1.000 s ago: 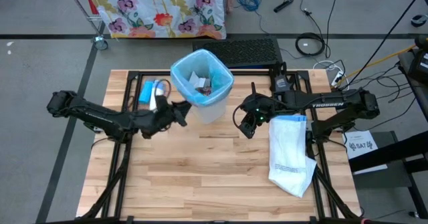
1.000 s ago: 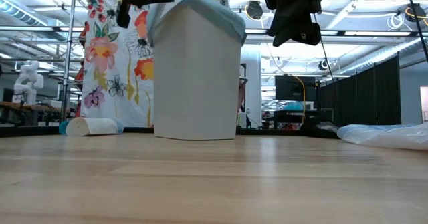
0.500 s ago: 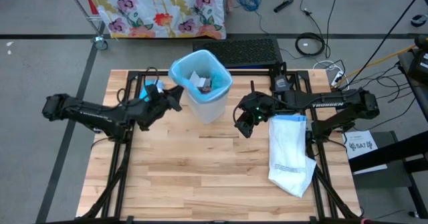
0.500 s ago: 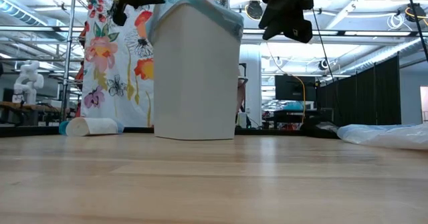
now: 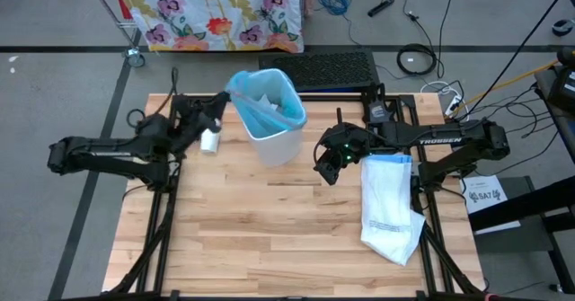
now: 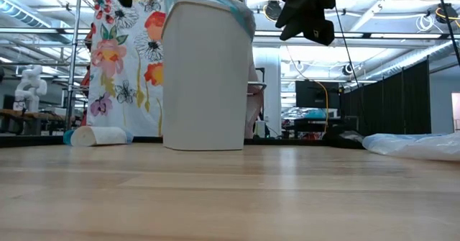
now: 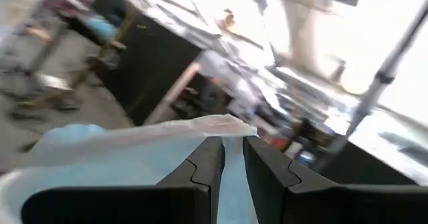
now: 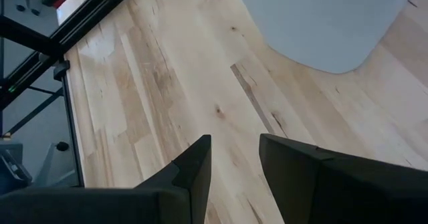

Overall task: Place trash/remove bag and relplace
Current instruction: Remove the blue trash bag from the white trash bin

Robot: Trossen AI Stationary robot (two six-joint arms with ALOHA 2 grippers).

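Note:
A white bin (image 5: 280,145) stands at the table's far middle. It is lined with the light-blue bag (image 5: 272,105), and pale scraps of trash (image 5: 261,92) show inside. My left gripper (image 5: 221,105) is high beside the bin's left rim, shut on the bag's rim. My right gripper (image 5: 323,164) hovers open, with nothing between its fingers, to the right of the bin and above the table. The white replacement bag (image 5: 388,202) lies flat on the table's right side. My left gripper pinches the bag's rim (image 7: 227,126) between its two fingers, coming from the table's left and pointing slightly upward. The film runs stretched from the fingers back to the bin's mouth (image 5: 241,94). The rest of the bag stays inside the bin.
A blue-and-white roll (image 5: 208,139) lies on the table left of the bin, under my left arm. The black frame rails (image 5: 171,103) run along the table's far and side edges. Bare wood stretches across the near half (image 5: 269,238).
My left gripper has gone up and toward the table's far left corner, still shut on the bag's rim. The rim has come off the bin's left side and is drawn out toward the gripper. The bin has shifted slightly left. My right gripper has kept its place.

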